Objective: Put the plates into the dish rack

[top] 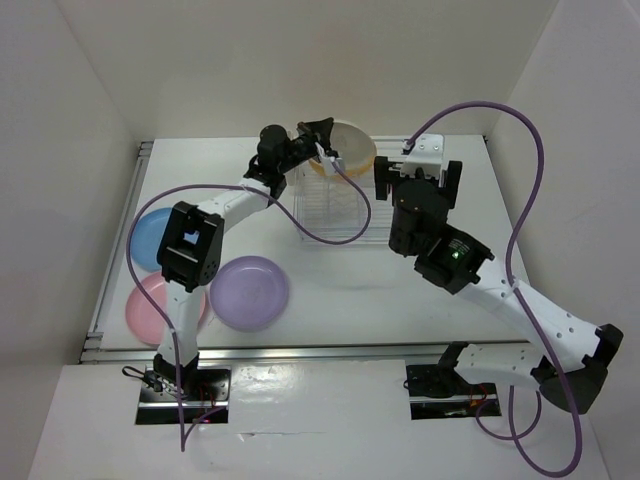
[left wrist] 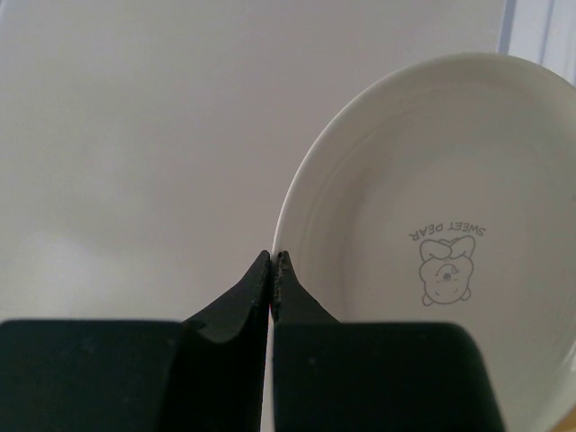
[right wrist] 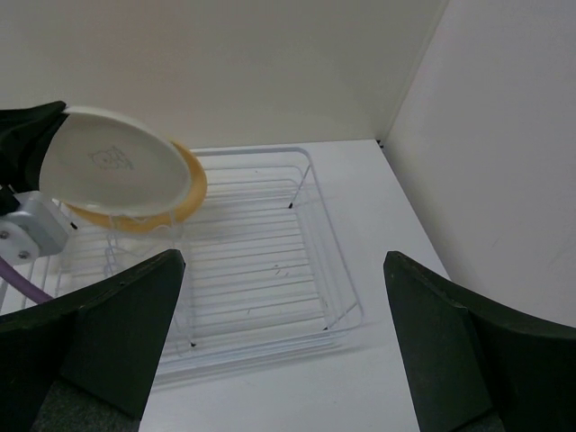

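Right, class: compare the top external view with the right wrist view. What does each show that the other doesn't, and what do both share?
Only top external: the blue plate, pink plate and purple plate flat on the table. Only right wrist: a faint print on the cream plate, framed by the open right hand. Both: the left hand gripping that plate at the dish rack, the yellow-orange plate close behind.

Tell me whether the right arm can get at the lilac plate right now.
Probably yes: the right gripper is open and empty, and nothing lies between it and the lilac plate. Only the left arm's elbow crowds its left edge.
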Action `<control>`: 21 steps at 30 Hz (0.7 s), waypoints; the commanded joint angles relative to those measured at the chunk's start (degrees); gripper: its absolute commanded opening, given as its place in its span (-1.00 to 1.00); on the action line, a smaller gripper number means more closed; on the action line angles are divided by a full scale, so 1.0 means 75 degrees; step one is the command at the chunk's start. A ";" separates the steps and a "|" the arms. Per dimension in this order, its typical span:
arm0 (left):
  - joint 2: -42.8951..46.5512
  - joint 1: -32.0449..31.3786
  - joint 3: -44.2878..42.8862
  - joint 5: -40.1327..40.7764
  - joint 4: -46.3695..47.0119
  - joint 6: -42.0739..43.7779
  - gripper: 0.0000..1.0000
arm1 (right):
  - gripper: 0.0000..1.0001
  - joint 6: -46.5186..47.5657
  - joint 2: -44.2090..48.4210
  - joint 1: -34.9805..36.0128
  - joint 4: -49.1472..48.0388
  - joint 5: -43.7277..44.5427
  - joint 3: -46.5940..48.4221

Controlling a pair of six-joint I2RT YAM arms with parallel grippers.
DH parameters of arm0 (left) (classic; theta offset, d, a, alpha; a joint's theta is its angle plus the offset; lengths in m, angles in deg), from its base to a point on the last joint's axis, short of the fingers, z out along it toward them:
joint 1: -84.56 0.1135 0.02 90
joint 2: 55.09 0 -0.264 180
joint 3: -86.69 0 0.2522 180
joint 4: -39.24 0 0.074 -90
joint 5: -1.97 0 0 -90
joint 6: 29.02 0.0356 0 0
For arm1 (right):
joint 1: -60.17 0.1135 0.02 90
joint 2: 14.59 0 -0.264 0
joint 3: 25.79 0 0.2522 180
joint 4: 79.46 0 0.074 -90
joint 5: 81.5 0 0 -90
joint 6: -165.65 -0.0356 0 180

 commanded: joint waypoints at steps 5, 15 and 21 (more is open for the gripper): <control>-0.0415 0.0037 -0.0441 -0.0153 0.0573 -0.0093 -1.00 | 1.00 0.0372 -0.0310 -0.0028 -0.0668 -0.0196 0.0303; -0.0416 -0.0032 0.0074 -0.0143 0.0796 -0.0444 -1.00 | 1.00 0.0466 -0.0462 -0.0028 -0.1007 -0.0407 0.0373; -0.0674 -0.0209 -0.0066 0.0784 0.1124 -0.0655 -1.00 | 1.00 0.0466 -0.0532 -0.0028 -0.0926 -0.0477 0.0303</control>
